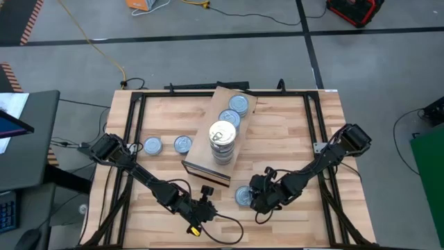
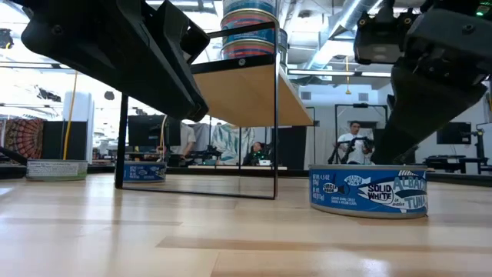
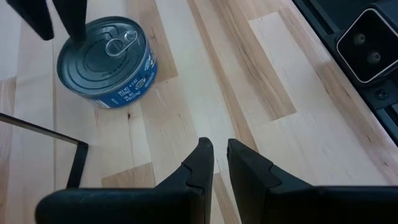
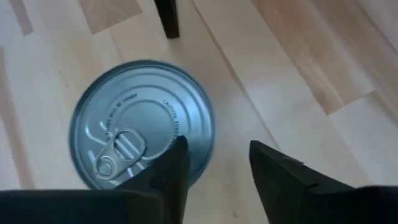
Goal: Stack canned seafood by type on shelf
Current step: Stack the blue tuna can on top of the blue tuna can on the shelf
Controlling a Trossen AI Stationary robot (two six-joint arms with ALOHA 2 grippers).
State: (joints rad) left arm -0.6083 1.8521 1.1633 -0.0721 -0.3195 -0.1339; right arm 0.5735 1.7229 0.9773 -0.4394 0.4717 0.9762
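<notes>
A blue-labelled tin (image 4: 140, 121) with a silver pull-tab top stands on the table near the front, right of the shelf (image 1: 201, 163); it also shows in the low view (image 2: 369, 192) and the left wrist view (image 3: 106, 62). My right gripper (image 4: 214, 162) hovers open just above it, one finger over the tin's rim, the other beside it. My left gripper (image 3: 219, 149) is shut over bare table near the front edge, left of that tin. On the shelf stand a stack of pale-lidded tins (image 1: 223, 135) and two silver-topped tins (image 1: 234, 111).
Two more tins (image 1: 152, 146) (image 1: 182, 144) stand on the table left of the shelf. The shelf rests on thin black wire legs (image 3: 74, 162). Black frame rails (image 1: 316, 139) run along the table's sides. People sit in the room behind (image 2: 354, 138).
</notes>
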